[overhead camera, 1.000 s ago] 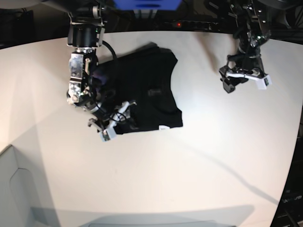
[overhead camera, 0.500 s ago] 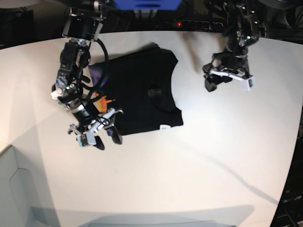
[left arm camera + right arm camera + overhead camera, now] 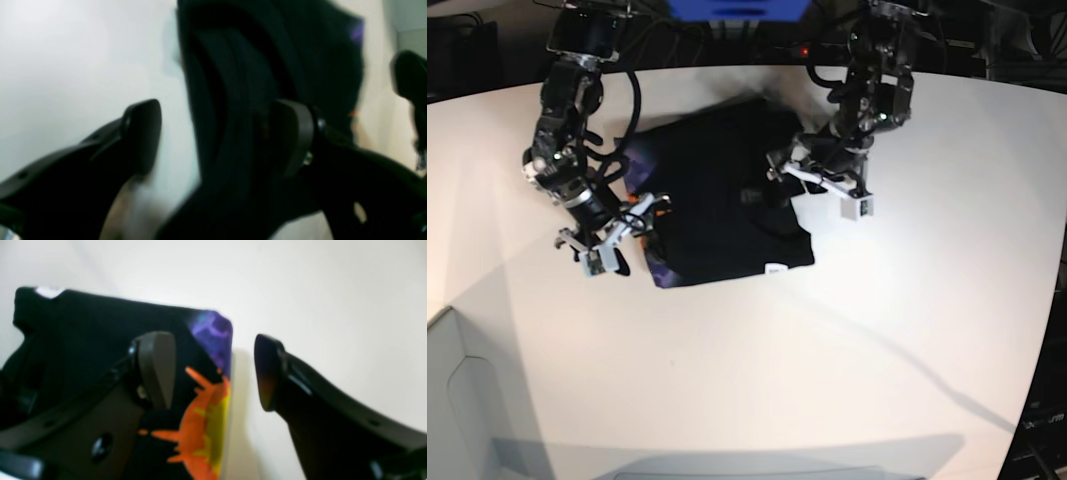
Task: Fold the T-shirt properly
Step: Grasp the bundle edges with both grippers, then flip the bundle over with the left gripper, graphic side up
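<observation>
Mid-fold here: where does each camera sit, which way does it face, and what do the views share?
Base: overhead, looking down on the table, the T-shirt and both arms.
Left wrist: on the left arm, blurred; left hand open astride the shirt's edge.
Right wrist: on the right arm; right hand open over the orange and purple print.
Shared: all show the T-shirt; base shows both hands.

T-shirt (image 3: pixel 267 83) folds blurred in left wrist view
</observation>
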Robot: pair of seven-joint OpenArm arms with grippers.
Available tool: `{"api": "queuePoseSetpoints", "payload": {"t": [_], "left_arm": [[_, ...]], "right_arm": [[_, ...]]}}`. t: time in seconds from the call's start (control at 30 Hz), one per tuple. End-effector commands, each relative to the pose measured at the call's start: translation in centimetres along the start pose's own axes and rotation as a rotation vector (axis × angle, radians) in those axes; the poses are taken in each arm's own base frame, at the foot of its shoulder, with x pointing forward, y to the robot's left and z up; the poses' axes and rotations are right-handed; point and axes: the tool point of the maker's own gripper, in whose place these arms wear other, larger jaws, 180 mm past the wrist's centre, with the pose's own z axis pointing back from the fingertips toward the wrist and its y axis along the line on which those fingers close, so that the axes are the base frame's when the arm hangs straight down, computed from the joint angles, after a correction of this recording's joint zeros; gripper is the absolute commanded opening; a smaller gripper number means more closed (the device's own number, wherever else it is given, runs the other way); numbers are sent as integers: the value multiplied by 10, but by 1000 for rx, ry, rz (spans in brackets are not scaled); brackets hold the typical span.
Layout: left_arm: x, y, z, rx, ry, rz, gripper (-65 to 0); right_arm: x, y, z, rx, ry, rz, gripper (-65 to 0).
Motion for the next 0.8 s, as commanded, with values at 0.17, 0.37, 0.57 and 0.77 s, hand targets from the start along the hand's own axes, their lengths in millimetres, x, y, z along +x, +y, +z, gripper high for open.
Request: {"api": "queuePoseSetpoints", "payload": {"t": [0.17, 0.37, 0.57, 0.77], "left_arm": [[-13, -11, -13, -28, 40, -19, -179], [-28, -16, -28, -39, 99, -44, -457], [-22, -23, -30, -52, 92, -58, -635], [-8, -25, -48, -52, 117, -162, -650]], "right_arm": [[13, -3, 8, -1, -46, 33, -267], [28, -3, 14, -13, -81, 64, -268], [27, -1, 20, -18, -72, 75, -268], [14, -18, 31, -72, -40, 48, -268]]}}
